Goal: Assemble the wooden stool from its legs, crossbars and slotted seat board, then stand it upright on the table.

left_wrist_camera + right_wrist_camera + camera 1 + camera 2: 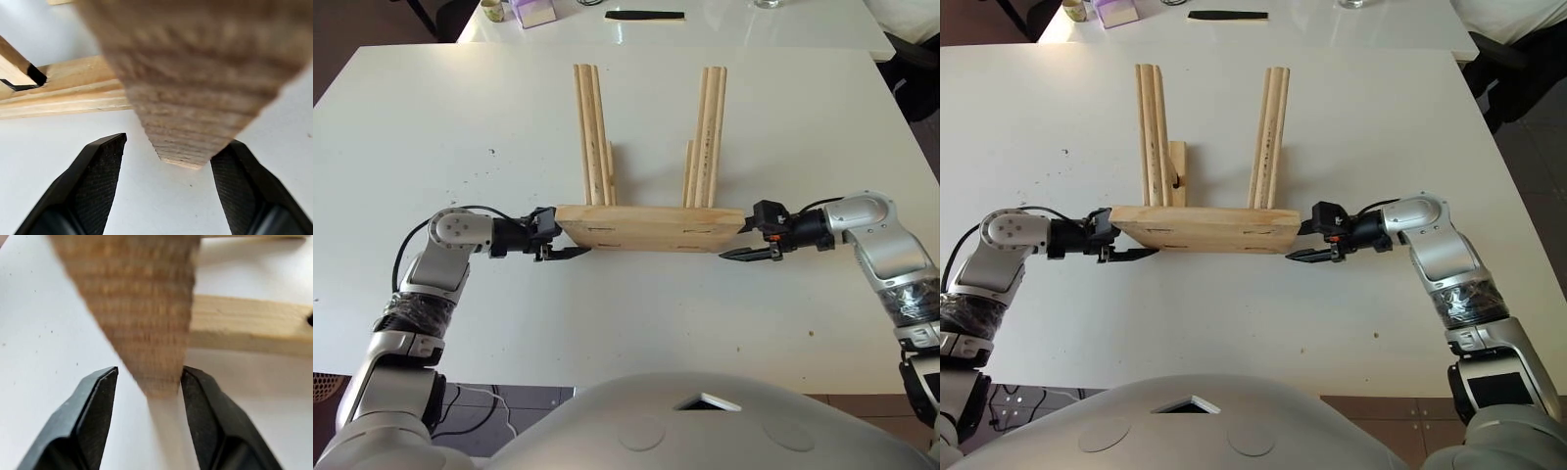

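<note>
Since the left gripper (570, 247) and right gripper (736, 241) bracket opposite ends of the seat board (651, 227), jaws apart around its corners, a two-ended pinch to tip it up looks likely. The stool lies sideways on the table (431, 127) — board running left-right, legs (590, 132) pointing away from the robot.

White table (431, 117) in front, second white table (783, 34) just behind.
On the far one: flat black strip (645, 16), pale purple box (532, 11) next to a small cup (492, 10), clear glass (766, 3). Dark chair (913, 70) off the right corner; white cable (475, 394) on the floor, lower left.
</note>
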Tool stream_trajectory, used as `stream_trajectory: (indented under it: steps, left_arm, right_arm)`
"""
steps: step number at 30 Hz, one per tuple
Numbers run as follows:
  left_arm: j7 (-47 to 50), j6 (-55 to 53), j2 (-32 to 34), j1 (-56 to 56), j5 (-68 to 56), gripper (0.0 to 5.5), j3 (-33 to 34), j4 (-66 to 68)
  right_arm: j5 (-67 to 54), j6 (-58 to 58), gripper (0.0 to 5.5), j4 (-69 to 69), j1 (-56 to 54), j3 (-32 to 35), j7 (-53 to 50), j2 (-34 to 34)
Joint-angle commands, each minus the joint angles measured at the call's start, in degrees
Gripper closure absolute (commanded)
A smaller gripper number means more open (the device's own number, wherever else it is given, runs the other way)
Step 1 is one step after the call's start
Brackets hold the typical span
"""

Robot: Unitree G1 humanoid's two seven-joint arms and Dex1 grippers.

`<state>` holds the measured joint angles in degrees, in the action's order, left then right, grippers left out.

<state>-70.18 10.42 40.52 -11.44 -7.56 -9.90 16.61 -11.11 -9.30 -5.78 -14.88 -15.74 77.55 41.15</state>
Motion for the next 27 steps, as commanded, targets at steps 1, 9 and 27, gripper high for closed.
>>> stream_trajectory:
  steps: [1,9,27]
  left_arm:
    - [0.35,0.96,-1.38,-1.97,0.12,2.70,-0.22,0.89]
    - [-2.47,0.90,-1.43,-1.02,-1.26,3.87,-0.56,-0.38]
    - [2.16,-16.38,6.22,41.91,-15.82,4.17,7.05,-43.83]
  right_arm:
    - [0.32,-0.22,3.18,-0.60,-2.09,-0.49,-0.36,-1.29]
    - [1.81,1.58,4.02,-2.27,-1.31,-1.21,-0.31,-1.22]
    - [-15.30,-11.12,4.17,37.04,36.35,16.34,-3.18,13.22]
